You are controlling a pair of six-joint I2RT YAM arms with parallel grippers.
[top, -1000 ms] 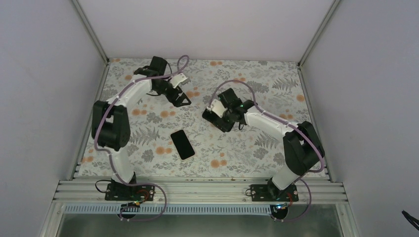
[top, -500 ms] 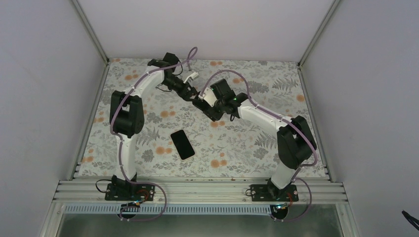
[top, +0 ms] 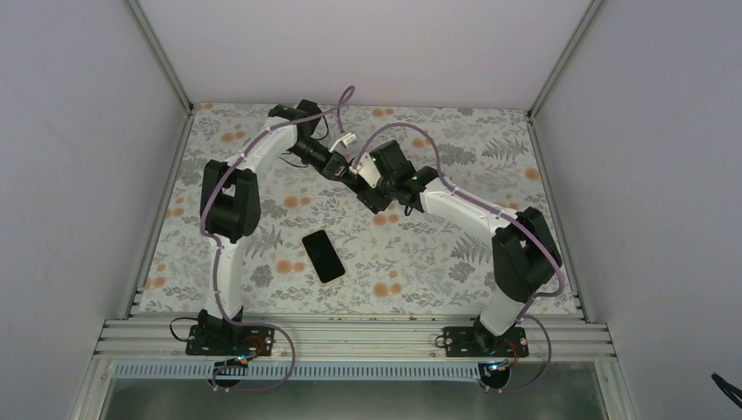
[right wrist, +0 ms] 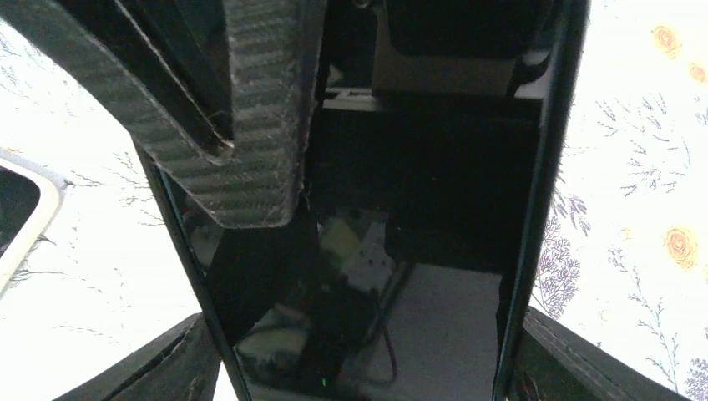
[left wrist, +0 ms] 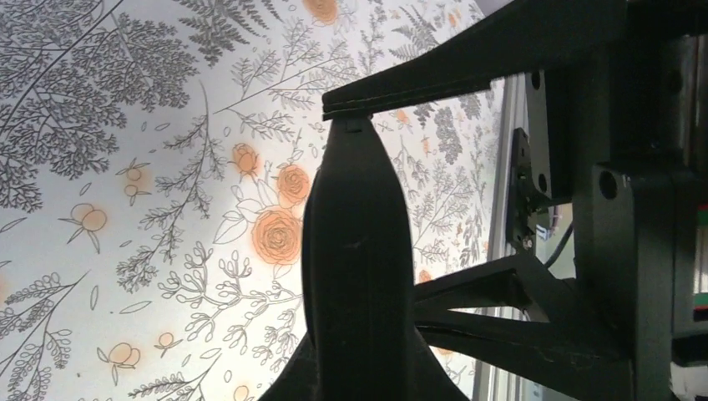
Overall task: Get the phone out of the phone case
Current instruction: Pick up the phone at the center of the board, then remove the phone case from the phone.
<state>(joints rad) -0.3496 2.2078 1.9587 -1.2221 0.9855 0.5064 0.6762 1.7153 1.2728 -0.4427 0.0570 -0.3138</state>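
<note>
While the two arms are being held tip to tip over the middle of the table (top: 437, 254), nearer the far edge than the near one, the phone (right wrist: 417, 209) is being carried clear of the surface by the right gripper (top: 372, 191). In the right wrist view its glossy black face is being clamped across its width between the two fingers (right wrist: 188, 368), the jaws being kept only as wide as the slab. A carbon-weave finger (right wrist: 250, 109) of the left gripper (top: 343, 171) is being laid across the upper left of that face. In the left wrist view the slab's thin edge (left wrist: 417, 83) is being met by the tip of a dark finger (left wrist: 359, 251). Two layers are being shown along that edge, but whether the phone case is being worn cannot be told. The left jaws are being held almost closed, with only one finger being seen plainly. A black flat rectangle (top: 323, 255) is being left lying on the table toward the near edge, left of centre, well apart from both grippers; whether it is a phone or a case cannot be told
</note>
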